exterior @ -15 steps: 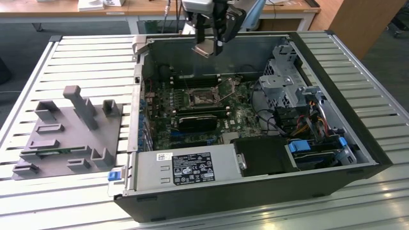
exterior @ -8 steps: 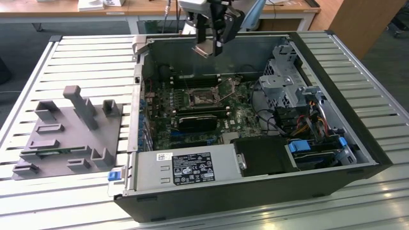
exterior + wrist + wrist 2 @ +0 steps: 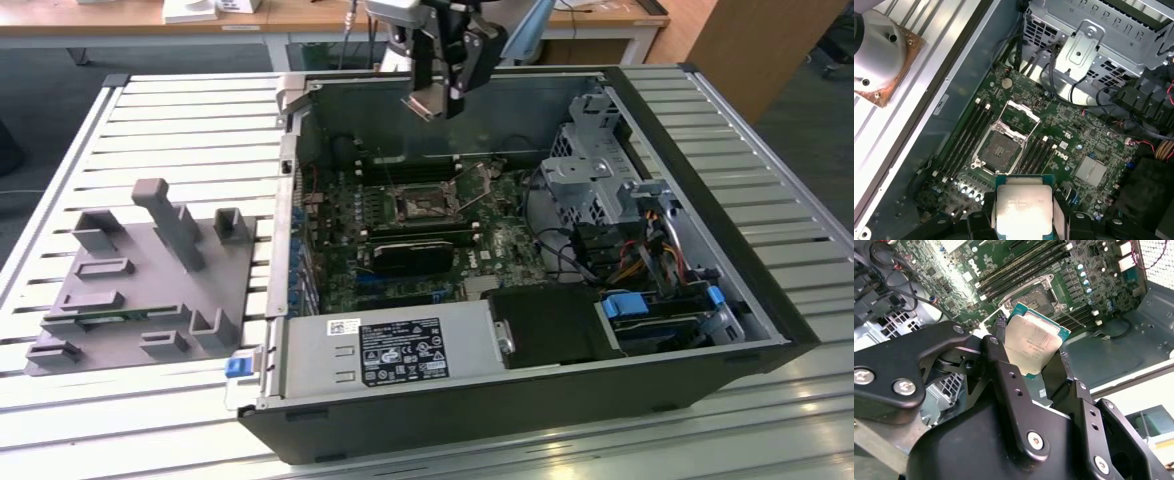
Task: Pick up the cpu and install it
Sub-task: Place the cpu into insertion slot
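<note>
Gripper [image 3: 1030, 345] jaws shut tight on cpu [image 3: 1024, 210] — socket [image 3: 999, 150] well below jaws. Crooked cpu could slip, hurt socket.

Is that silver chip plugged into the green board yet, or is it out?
Out. The gripper holds the cpu by its edges above the board; the socket lies open and empty.

Fingers [image 3: 1004, 362] of the tool [image 3: 1030, 344] cover two opposite edges of the cpu [image 3: 1026, 340]. Beyond the tool, the cpu hides part of the socket [image 3: 1040, 290].
</note>
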You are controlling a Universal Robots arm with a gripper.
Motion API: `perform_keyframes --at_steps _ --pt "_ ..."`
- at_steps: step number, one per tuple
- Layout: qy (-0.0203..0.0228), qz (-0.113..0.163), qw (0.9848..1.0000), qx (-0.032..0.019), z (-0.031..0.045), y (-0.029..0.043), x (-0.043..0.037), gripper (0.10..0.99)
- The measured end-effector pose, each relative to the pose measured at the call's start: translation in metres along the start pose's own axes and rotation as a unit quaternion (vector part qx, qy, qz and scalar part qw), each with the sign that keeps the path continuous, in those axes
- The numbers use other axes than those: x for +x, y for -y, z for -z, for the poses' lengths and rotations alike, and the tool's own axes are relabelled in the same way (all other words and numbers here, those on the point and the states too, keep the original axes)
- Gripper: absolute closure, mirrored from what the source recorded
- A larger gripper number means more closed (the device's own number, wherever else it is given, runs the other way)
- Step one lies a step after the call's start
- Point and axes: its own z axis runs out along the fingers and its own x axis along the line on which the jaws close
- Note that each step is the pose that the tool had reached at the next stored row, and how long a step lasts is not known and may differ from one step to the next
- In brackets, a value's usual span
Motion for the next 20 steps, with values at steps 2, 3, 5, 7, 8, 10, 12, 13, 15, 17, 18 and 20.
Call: perform_keyframes --at_steps 2,3,5,7,8,10,12,13,15,17,18,20 --pt "0.0006 -0.01 1.0 -0.0001 -0.0002 0.0 0.0 0.545" --pt "0.0008 -0.015 0.9999 -0.0001 -0.0002 0.0 0.0 0.545" --pt "0.0014 -0.025 0.9997 -0.0002 -0.0004 0.0 0.0 0.545" --pt "0.002 -0.035 0.9994 -0.0003 -0.0006 0.0 0.0 0.545" --pt "0.0023 -0.04 0.9992 -0.0003 -0.0007 0.0 0.0 0.545" --pt "0.0028 -0.049 0.9988 -0.0003 -0.0008 0.0001 0.0 0.545" --pt "0.0033 -0.058 0.9983 -0.0004 -0.0009 0.0001 0.0 0.545" --pt "0.0035 -0.062 0.9981 -0.0004 -0.001 0.0001 0.0 0.545" --pt "0.0041 -0.071 0.9974 -0.0005 -0.0011 0.0001 0.0 0.545" --pt "0.0046 -0.081 0.9967 -0.0006 -0.0012 0.0001 0.0 0.545" --pt "0.0049 -0.085 0.9964 -0.0006 -0.0013 0.0001 0.0 0.545" --pt "0.0054 -0.094 0.9955 -0.0007 -0.0014 0.0001 0.0 0.545"
